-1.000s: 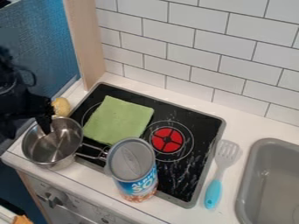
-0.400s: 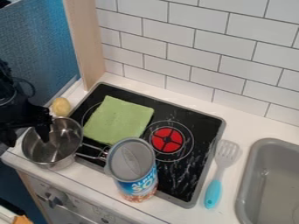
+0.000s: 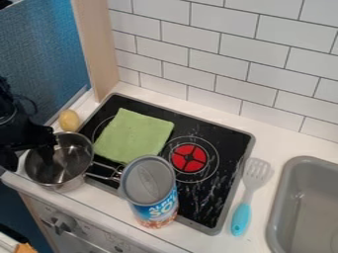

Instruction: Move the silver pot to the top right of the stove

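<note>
currently, with twelve o'clock read as the top of the camera view, the silver pot (image 3: 66,168) is seen upright on the counter (image 3: 112,210) at the stove's (image 3: 214,205) nine o'clock side, its handle (image 3: 102,171) pointed between three and four o'clock, over the stove's edge. the gripper (image 3: 28,159) is held at the pot's nine o'clock side, its fingers parted widely, one inside the pot and one outside; whether the wall is touched cannot be told. at the pot's twelve o'clock, a potato (image 3: 68,120) is set. the stove's ten o'clock part is covered by a green cloth (image 3: 134,136). a can (image 3: 150,188) is stood at its seven o'clock edge, and a spatula (image 3: 242,217) is laid beside it at four o'clock, near the sink (image 3: 284,197).
</note>
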You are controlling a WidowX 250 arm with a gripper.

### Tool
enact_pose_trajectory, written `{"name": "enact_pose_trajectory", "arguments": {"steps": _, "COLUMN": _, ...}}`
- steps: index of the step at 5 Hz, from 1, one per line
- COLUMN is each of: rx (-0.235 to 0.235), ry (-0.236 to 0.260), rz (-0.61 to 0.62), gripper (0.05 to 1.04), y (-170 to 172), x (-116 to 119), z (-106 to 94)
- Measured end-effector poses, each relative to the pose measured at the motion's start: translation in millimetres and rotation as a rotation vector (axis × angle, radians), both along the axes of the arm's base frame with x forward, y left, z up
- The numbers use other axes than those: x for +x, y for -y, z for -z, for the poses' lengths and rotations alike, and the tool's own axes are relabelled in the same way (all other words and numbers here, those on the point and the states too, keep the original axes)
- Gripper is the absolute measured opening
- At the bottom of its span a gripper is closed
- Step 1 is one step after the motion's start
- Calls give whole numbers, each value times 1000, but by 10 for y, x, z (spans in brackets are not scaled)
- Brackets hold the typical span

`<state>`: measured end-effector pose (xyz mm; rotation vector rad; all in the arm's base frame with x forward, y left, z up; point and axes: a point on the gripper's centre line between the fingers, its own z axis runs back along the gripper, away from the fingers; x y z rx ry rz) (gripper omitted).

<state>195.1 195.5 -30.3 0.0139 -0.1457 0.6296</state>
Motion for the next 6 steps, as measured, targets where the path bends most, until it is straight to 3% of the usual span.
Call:
{"name": "enact_pose_trajectory", "arguments": {"steps": 2, "rx": -2, "ry": -2, "rz": 3, "gripper": 343, "y": -4, "x": 5, "z": 22}}
{"name": "enact_pose_trajectory", "arguments": {"steps": 3, "rx": -7, "ry": -4, "rz": -7, "gripper": 144, "y": 1, "x": 1, "z": 23}}
{"name": "enact_pose_trajectory", "arguments": {"steps": 4, "rx": -5, "ry": -21, "rz": -18, "gripper": 83, "y": -2, "x": -29, "z": 20}}
{"name": "enact_pose_trajectory", "arguments": {"steps": 6, "rx": -24, "ry": 17, "rz": -25, "gripper": 77, "y": 17, "x": -50, "z": -234}}
